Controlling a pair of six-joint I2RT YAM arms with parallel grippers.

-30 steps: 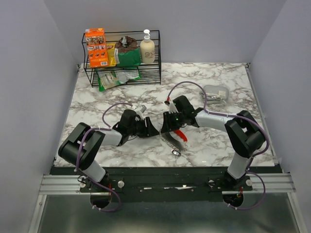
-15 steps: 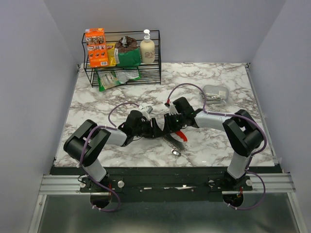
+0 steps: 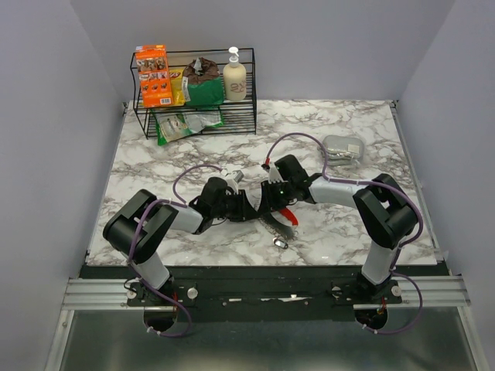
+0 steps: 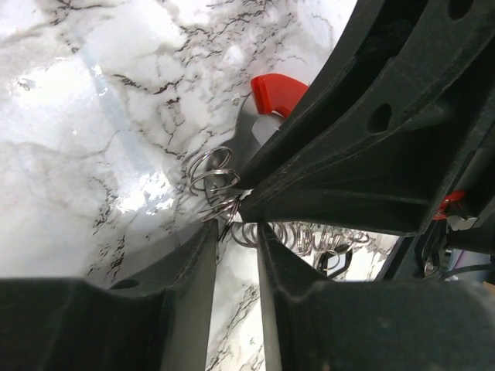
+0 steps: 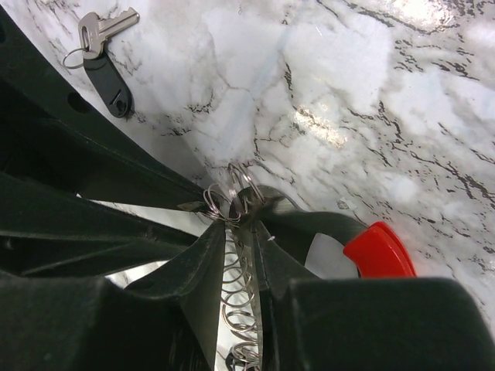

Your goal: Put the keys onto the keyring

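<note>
The keyring (image 3: 285, 217), red on one curved side and a grey wire coil on the other, lies at the table's middle front. In the right wrist view my right gripper (image 5: 240, 228) is shut on the grey coil (image 5: 241, 297), with the red side (image 5: 379, 251) beside it. My left gripper (image 4: 236, 228) faces it from the left, its jaws a narrow gap apart at the grey coil. Small wire loops (image 4: 213, 174) sit right at its tips. The key (image 5: 99, 32), silver with a black tag, lies loose on the marble; in the top view the key (image 3: 280, 243) is just in front of the keyring.
A black wire rack (image 3: 195, 116) at the back left holds an orange box (image 3: 153, 75), a soap bottle (image 3: 234, 77) and bags. A grey pouch (image 3: 343, 148) lies at the back right. Both grippers (image 3: 259, 207) meet tip to tip.
My left gripper has slid right until its tips meet the right gripper at the keyring, and its jaws have narrowed. The right gripper's jaws have closed a little on the coil.
</note>
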